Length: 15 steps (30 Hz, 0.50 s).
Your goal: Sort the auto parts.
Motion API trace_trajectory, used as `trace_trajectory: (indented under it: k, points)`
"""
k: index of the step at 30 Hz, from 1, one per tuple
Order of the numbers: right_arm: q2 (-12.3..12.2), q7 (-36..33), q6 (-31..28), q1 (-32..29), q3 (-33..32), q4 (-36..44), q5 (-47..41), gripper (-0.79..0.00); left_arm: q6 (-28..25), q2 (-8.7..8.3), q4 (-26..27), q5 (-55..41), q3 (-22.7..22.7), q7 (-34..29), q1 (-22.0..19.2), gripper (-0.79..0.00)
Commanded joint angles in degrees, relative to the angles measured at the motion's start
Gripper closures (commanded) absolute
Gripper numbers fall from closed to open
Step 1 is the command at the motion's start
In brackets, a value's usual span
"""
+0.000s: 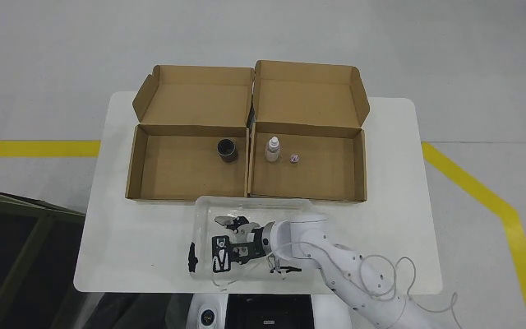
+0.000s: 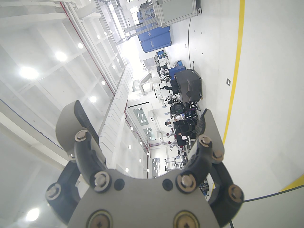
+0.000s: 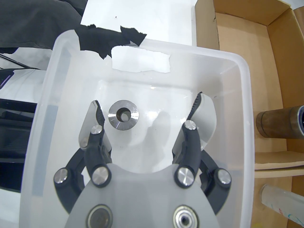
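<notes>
A clear plastic bin (image 1: 263,201) stands at the table's front edge, and my right gripper (image 1: 223,247) is inside it. In the right wrist view the right gripper (image 3: 148,106) is open well above the bin's floor. A shiny metal ring (image 3: 123,115) with a centre hole lies flat on that floor, beside one finger (image 3: 98,112) and not gripped. A dark brown cylinder (image 1: 226,150) lies in the left cardboard box (image 1: 140,177). A white bottle (image 1: 273,149) and a small part (image 1: 294,158) sit in the right cardboard box (image 1: 360,169). My left gripper (image 2: 142,113) is open, holds nothing and points out across the room.
Both boxes stand side by side behind the bin with their lids folded back. Torn black tape (image 3: 106,39) hangs on the bin's far rim (image 3: 244,72). A dark cloth (image 3: 35,8) lies beyond the table's edge. The brown cylinder (image 3: 277,124) lies just past the bin's wall.
</notes>
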State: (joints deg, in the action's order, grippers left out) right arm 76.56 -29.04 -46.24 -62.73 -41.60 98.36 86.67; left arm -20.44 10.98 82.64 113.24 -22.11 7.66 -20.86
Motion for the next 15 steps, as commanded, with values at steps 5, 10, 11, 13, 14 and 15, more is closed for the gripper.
trace_trajectory:
  k: [5,10,11,13,14,15]
  points:
    - [0.2,0.0,0.1,0.4,1.3,-1.8,0.5,-0.628,0.0,0.0,0.0,0.0,0.0,0.0,0.0,-0.785]
    - [0.4,0.3,0.7,1.2,2.2,-3.5,0.5,-0.616,0.0,0.0,0.0,0.0,0.0,0.0,0.0,-0.785]
    - [0.5,0.4,0.8,1.4,2.3,-3.9,0.5,-0.61,0.0,0.0,0.0,0.0,0.0,0.0,0.0,-0.785]
    - [0.6,0.5,0.9,1.7,2.6,-4.7,0.3,-0.588,0.0,0.0,0.0,0.0,0.0,0.0,0.0,-0.785]
    - [0.7,0.7,0.8,1.9,2.8,-5.1,-0.1,-0.566,0.0,0.0,0.0,0.0,0.0,0.0,0.0,-0.785]
    - [0.8,0.8,0.8,2.1,2.9,-5.6,-0.2,-0.526,0.0,0.0,0.0,0.0,0.0,0.0,0.0,-0.785]
